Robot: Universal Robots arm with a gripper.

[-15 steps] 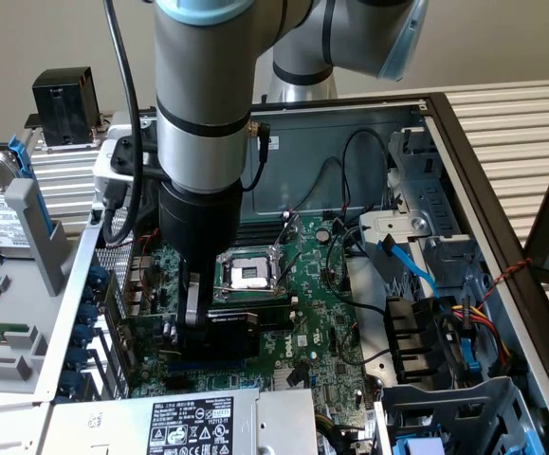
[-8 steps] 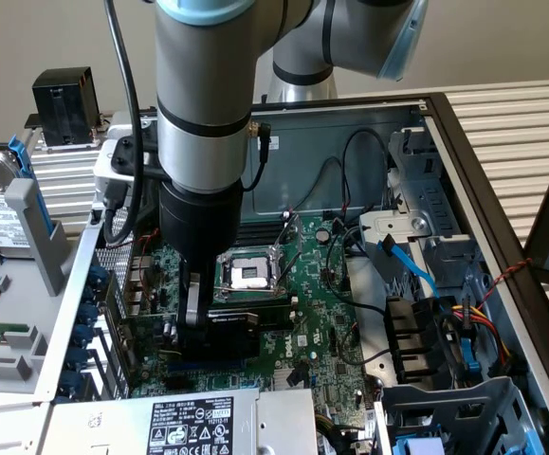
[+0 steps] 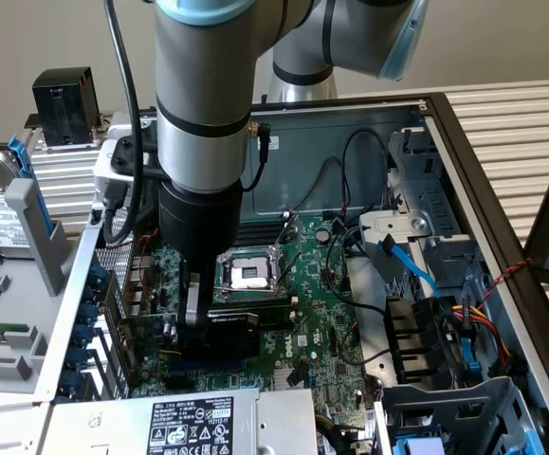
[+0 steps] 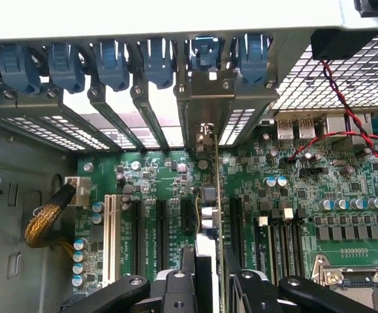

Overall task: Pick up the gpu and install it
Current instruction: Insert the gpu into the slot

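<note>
The gpu [image 3: 219, 324] stands on edge over the motherboard [image 3: 321, 313], just in front of the empty CPU socket [image 3: 247, 274] as the exterior view shows it. The end effector [image 3: 191, 318] is clamped on the card's upper edge, fingers on either side of it. In the wrist view the card [image 4: 216, 195] runs edge-on from between the fingers [image 4: 257, 287] toward its metal bracket [image 4: 209, 98], which sits among the blue slot latches [image 4: 113, 62] at the case's rear wall, above the expansion slots [image 4: 162, 225].
</note>
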